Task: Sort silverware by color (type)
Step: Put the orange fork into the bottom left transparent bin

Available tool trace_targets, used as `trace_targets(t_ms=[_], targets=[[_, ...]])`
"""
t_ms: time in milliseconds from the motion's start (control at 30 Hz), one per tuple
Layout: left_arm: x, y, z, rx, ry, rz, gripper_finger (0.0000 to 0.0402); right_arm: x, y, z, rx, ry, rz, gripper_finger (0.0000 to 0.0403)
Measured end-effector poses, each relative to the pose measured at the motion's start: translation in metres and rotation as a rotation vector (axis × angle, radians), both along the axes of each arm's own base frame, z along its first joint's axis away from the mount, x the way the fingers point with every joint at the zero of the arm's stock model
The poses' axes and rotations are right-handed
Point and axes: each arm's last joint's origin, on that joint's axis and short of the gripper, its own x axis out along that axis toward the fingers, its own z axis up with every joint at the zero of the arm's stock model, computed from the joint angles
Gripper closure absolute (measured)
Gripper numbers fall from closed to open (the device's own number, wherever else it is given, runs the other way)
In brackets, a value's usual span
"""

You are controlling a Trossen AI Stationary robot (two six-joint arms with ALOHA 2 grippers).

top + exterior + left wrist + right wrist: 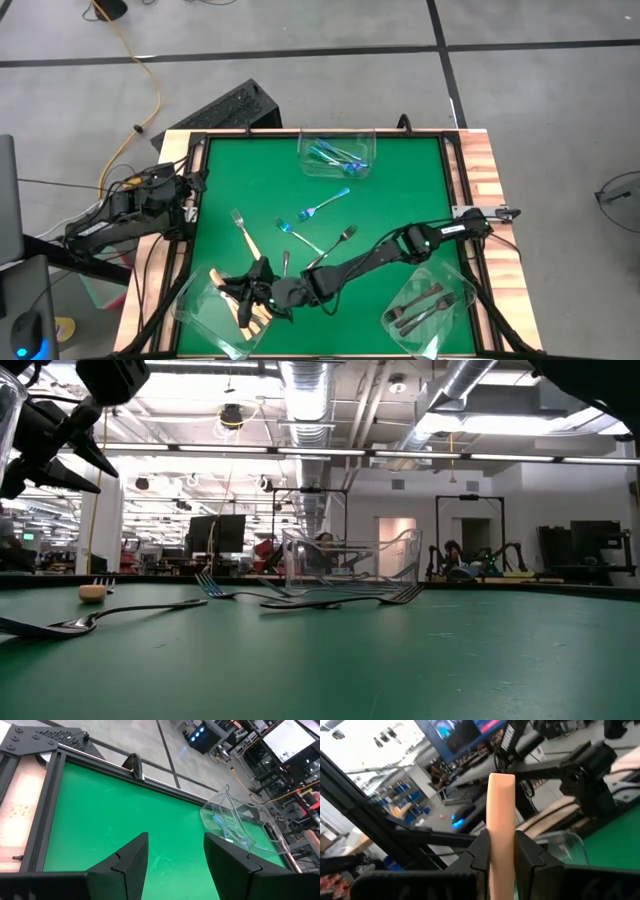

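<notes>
**Desk:** Where does your sort stand in this one?

**Caption:** Partway. Seen from above, your right gripper (262, 287) reaches across the green table (400, 170) to the clear tub at the near-left corner (196, 312), its fingers clamped on a tan-handled fork (500, 820) — the right wrist view shows the cream handle standing up between the jaws. More tan handles (246, 314) already lie in that tub. The tub at the far edge (338, 156) holds blue-handled forks (330, 155), and the tub at the near-right corner (428, 304) holds dark grey metal forks (420, 301).

**Desk:** And what is left for you?

**Caption:** Several forks still lie loose on the mat — a blue-handled one (325, 203) near the middle, a second blue-handled one (299, 236) just below it, a tan-handled one (243, 232) to their left, and a dark grey one (334, 245) beside the right arm. A short dark piece (285, 263) near the gripper may be another; I can't tell its kind. By my reading, you are past halfway, with the held fork not yet released.

**Desk:** Your left arm?

**Caption:** Parked at the table's left edge, the left gripper (175, 860) with fingers spread apart, holding nothing.

**Desk:** Any brands or writing?

**Caption:** None legible. Screens glow in the room behind, but nothing on them can be read.
</notes>
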Motion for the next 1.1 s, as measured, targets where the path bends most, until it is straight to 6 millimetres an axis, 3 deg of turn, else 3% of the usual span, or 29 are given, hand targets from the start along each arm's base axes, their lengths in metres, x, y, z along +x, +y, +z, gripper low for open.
trace_targets(t_ms=[533,1100], targets=[[0.000,0.000,0.000,-0.002,-0.001,-0.003,0.0226,0.000,0.000,-0.013,0.003,0.120,0.026,0.0343],[0.000,0.000,0.000,-0.002,-0.001,-0.003,0.0226,0.011,-0.024,-0.002,-0.005,0.033,0.162,0.0343]])
